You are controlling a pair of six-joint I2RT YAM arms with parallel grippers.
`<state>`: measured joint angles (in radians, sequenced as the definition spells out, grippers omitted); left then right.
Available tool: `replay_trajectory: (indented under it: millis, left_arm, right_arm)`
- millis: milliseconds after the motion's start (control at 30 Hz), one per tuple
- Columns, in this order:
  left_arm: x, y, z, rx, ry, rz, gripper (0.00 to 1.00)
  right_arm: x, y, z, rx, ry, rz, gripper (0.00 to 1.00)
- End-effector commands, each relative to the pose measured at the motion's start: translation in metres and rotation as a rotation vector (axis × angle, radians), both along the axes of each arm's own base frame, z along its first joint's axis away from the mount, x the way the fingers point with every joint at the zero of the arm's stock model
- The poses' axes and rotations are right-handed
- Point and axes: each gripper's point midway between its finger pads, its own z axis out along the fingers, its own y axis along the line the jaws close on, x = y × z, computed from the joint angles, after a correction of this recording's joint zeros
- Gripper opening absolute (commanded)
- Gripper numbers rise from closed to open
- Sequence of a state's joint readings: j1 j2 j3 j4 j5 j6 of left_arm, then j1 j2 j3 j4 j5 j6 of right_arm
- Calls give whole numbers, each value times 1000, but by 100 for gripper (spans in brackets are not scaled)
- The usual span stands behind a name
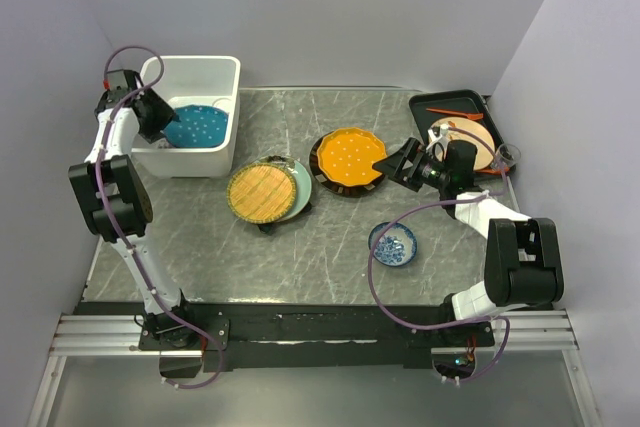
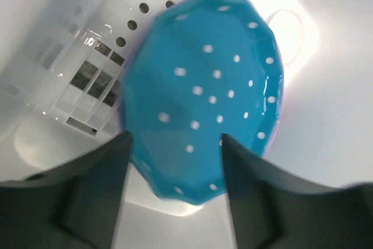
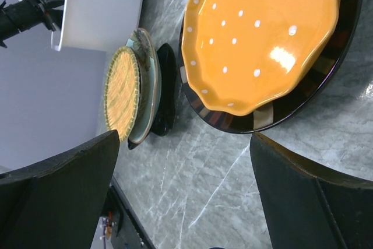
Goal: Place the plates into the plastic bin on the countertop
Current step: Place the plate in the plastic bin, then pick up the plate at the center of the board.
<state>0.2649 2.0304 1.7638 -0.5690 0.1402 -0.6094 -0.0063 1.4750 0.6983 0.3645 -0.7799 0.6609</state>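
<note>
The white plastic bin (image 1: 222, 69) stands at the back left of the grey countertop (image 1: 330, 242). A teal white-dotted plate (image 1: 197, 127) lies inside it, filling the left wrist view (image 2: 204, 91), with a lavender rim just showing under its right edge. My left gripper (image 1: 160, 113) hovers open over the plate's near edge (image 2: 175, 167), touching nothing. An orange dotted plate (image 1: 348, 155) rests on a dark brown plate (image 3: 303, 109). My right gripper (image 1: 396, 161) is open and empty just right of it. A yellow woven plate (image 1: 262, 192) tops a pale green plate (image 1: 299, 185) and a dark one.
A small blue-and-white dish (image 1: 393, 244) sits at the front right. A black tray (image 1: 447, 105) with a tan plate (image 1: 468, 137) is at the back right, behind the right arm. The bin's slotted wall (image 2: 87, 39) is close to the left gripper.
</note>
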Motion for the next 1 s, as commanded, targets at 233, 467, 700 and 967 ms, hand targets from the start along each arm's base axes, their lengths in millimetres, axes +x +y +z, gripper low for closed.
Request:
replay_trajectory:
  millis: [233, 467, 700, 967]
  left_arm:
    - [9, 10, 50, 83, -91, 21, 82]
    - [0, 7, 118, 126, -248, 22, 93]
    - [-13, -6, 175, 146, -375, -33, 99]
    - [-22, -41, 206, 168, -467, -156, 99]
  right_arm:
    - [0, 1, 9, -4, -47, 13, 100]
    - [4, -5, 5, -44, -16, -28, 100]
    - [10, -10, 2, -64, 11, -58, 100]
    - [18, -22, -5, -119, 49, -123, 96]
